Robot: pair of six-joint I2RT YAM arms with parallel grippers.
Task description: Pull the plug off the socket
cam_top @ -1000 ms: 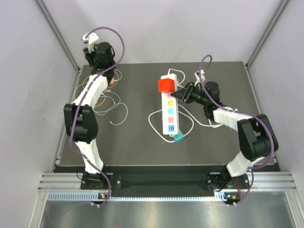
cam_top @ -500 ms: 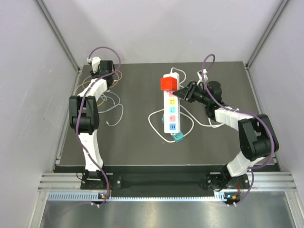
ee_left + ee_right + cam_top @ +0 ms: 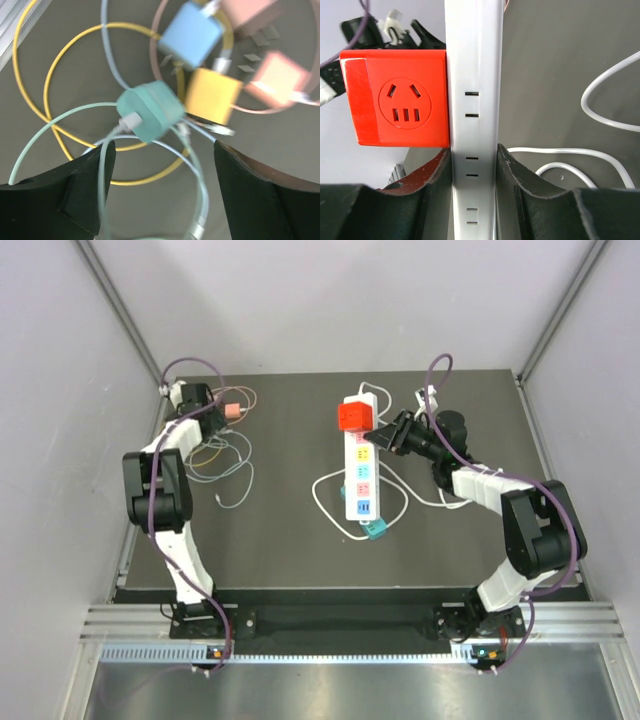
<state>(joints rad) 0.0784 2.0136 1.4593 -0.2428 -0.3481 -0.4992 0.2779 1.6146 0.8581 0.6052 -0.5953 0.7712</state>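
Note:
The socket, a white power strip (image 3: 358, 468), is held up over mid-table with the red cube plug (image 3: 354, 417) seated near its far end. My right gripper (image 3: 386, 438) is shut across the strip just below the plug. In the right wrist view the fingers (image 3: 432, 175) clamp the strip (image 3: 473, 100) on both sides, and the red plug (image 3: 400, 97) sticks out to the left. My left gripper (image 3: 205, 403) hangs open at the far left. Its open jaws (image 3: 162, 190) stand over a loose teal charger (image 3: 150, 111) and hold nothing.
Blue (image 3: 191, 34), yellow (image 3: 213, 95) and pink (image 3: 280, 77) chargers with tangled cables (image 3: 222, 455) are heaped at the far left corner. A teal plug (image 3: 375, 530) sits at the strip's near end. The strip's white cord (image 3: 325, 495) loops beside it.
The left arm has swung left and down from the back wall to the charger heap, and its jaws have opened. The right gripper and strip have not moved.

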